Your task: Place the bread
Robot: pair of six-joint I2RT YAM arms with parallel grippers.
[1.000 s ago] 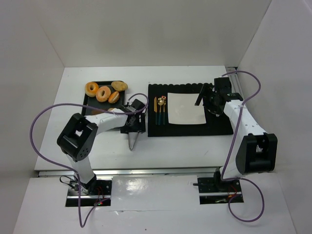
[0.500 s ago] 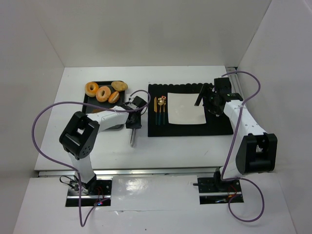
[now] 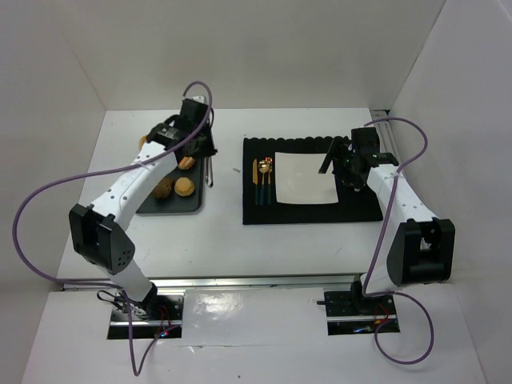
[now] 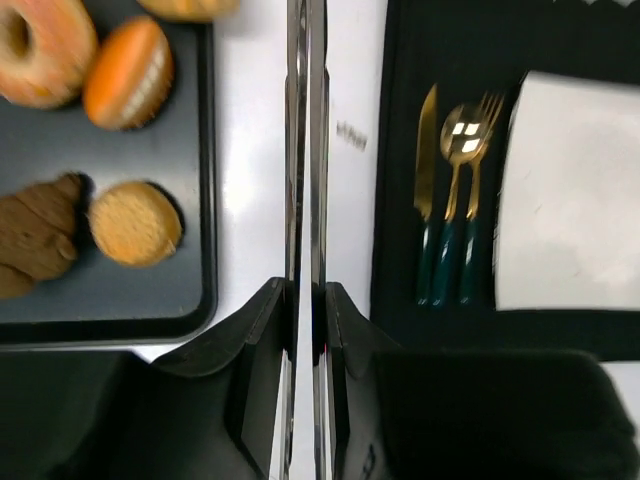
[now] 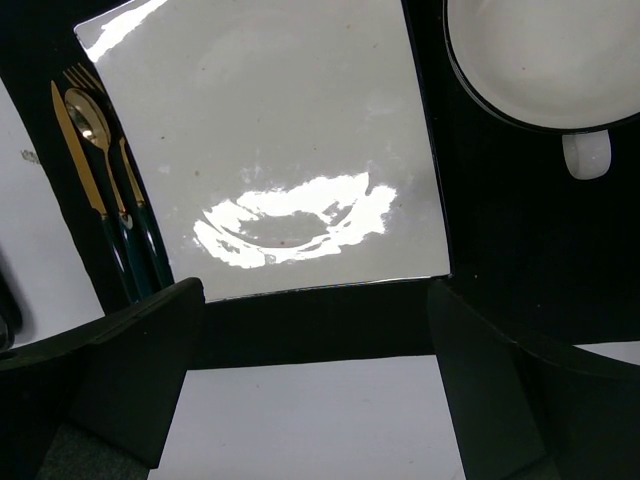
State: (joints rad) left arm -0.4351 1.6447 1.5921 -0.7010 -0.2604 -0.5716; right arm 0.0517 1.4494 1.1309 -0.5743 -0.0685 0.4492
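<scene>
Right gripper (image 5: 315, 345) hangs over the near edge of the white plate (image 5: 270, 120), fingers wide apart, empty. Left gripper (image 3: 210, 178) holds metal tongs (image 4: 305, 150) pressed together, above the bare strip just right of the tray (image 4: 120, 300). The bread (image 4: 135, 222) sits on that tray, far left.

The left arm (image 3: 140, 176) has swung away from the near right corner of the tray (image 3: 172, 206) and now reaches over its far end. The left gripper (image 3: 210, 183) was open; now it holds metal tongs pressed together beside the tray's right edge. Two buns (image 3: 185, 188) at the tray's near end, mostly hidden before, now show.
</scene>
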